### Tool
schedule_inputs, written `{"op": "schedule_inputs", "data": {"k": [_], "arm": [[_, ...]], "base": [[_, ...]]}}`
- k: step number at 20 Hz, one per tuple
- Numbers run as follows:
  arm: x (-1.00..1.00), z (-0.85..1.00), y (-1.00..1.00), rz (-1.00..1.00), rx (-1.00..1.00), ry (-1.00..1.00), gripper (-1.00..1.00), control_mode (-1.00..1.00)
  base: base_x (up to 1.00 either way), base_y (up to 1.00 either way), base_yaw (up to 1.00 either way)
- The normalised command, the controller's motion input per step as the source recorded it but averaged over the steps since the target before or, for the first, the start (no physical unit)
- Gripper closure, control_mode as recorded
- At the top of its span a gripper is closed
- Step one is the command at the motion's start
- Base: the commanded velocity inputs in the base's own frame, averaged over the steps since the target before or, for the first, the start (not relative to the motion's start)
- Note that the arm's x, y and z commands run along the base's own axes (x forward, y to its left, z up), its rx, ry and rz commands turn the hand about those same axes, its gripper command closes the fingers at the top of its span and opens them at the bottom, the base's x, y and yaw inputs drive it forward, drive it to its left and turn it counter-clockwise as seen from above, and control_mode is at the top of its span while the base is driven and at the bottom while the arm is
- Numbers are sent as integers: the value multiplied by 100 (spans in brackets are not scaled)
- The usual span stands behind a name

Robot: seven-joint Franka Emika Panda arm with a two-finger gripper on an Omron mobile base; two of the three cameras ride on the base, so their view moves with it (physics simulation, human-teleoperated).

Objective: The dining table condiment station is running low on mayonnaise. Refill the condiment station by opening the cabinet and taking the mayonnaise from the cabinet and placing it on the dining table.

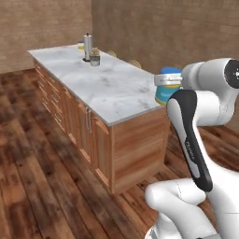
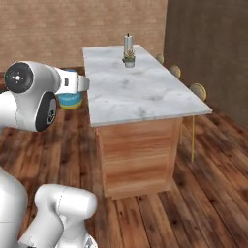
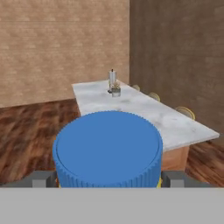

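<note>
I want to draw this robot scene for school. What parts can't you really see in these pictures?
- Mayonnaise label: in the hand view the blue lid covers it; in the base views the arm hides part of the jar.
- Gripper fingers: cut off at the bottom of the hand view, jar in front.
- Condiment station: too small and far to tell its little pieces apart.
- Dining table far side: hidden in the left base view.

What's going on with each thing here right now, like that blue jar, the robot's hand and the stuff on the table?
mayonnaise: lid on, upright, held in the air short of the table.
hand: shut on the jar, a finger on either side.
dining table: marble top mostly bare, jar not yet on it.
condiment station: standing upright near the table's far end.
stools: tucked along the table's far side.
</note>
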Motion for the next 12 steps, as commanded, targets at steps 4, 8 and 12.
{"op": "schedule_inputs", "data": {"k": [4,8,12], "arm": [[0,0,0,0,0,0,100,100],[0,0,0,0,0,0,100,100],[0,0,0,0,0,0,100,100]], "base": [[100,-100,13],[100,-100,17],[100,-100,20]]}}
